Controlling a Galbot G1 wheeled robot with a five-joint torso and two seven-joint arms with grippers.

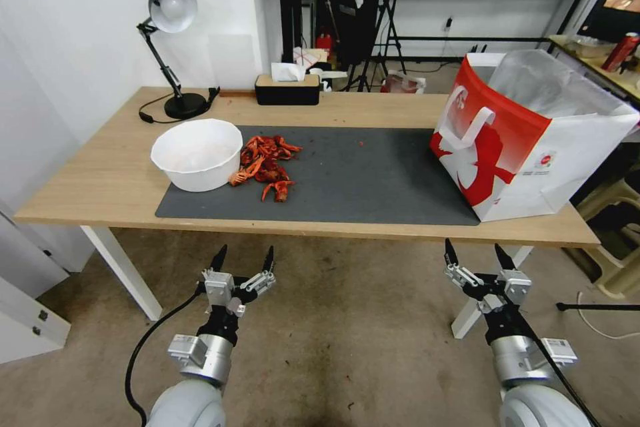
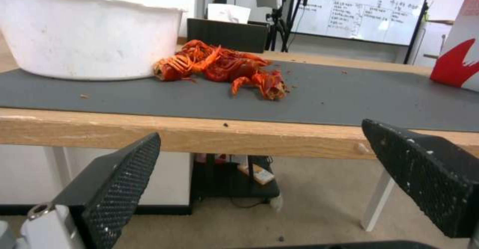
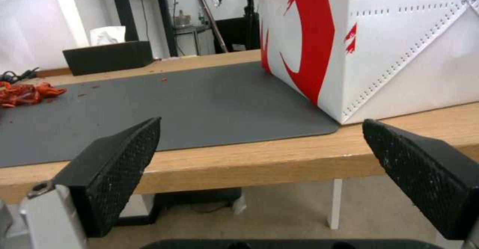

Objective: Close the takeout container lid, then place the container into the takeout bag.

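Note:
The takeout bag (image 1: 527,140), red and white with white handles and a silver foil lining, stands open at the table's right end; its side also shows in the right wrist view (image 3: 379,36). The container and the takeout container lid are out of view. My left gripper (image 1: 245,253) hangs open below the table's front edge, left of centre, its fingers wide apart in its wrist view (image 2: 262,129). My right gripper (image 1: 473,247) is open too, below the front edge near the bag (image 3: 263,121). Neither holds anything.
A dark grey mat (image 1: 360,173) covers the middle of the wooden table (image 1: 93,193). On its left stand a large white bowl (image 1: 197,153) and a heap of red crayfish shells (image 1: 267,163). A black tissue box (image 1: 287,88) and a desk lamp (image 1: 170,10) sit at the back.

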